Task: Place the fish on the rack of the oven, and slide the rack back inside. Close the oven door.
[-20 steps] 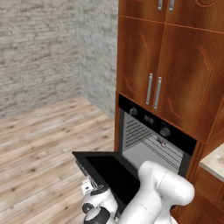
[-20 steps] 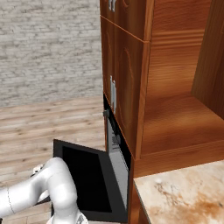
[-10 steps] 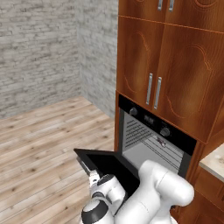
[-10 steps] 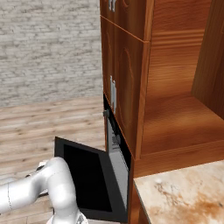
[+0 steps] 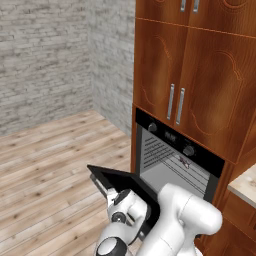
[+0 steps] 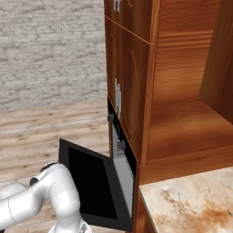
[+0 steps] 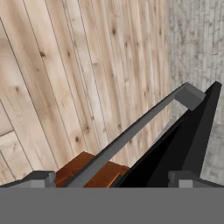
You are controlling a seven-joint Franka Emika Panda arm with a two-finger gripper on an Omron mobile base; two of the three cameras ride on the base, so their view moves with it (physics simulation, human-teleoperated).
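Hanging wide apart, the gripper [image 7: 112, 177] straddled the door [image 5: 125, 187] handle [image 7: 131, 135]; bare floor [image 5: 45, 160] lay beyond; door had risen higher than before.

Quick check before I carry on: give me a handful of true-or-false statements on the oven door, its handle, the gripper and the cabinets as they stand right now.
1. The oven door is fully shut. False: it hangs partly open, tilted out from the oven.
2. The gripper is open, its fingertips on either side of the door's bar handle. True.
3. The gripper is clamped on a fish. False: the open jaws hold nothing.
4. Wire rack bars show inside the oven cavity. True.
5. The wooden cabinet doors above the oven stand open. False: they are closed, silver handles side by side.
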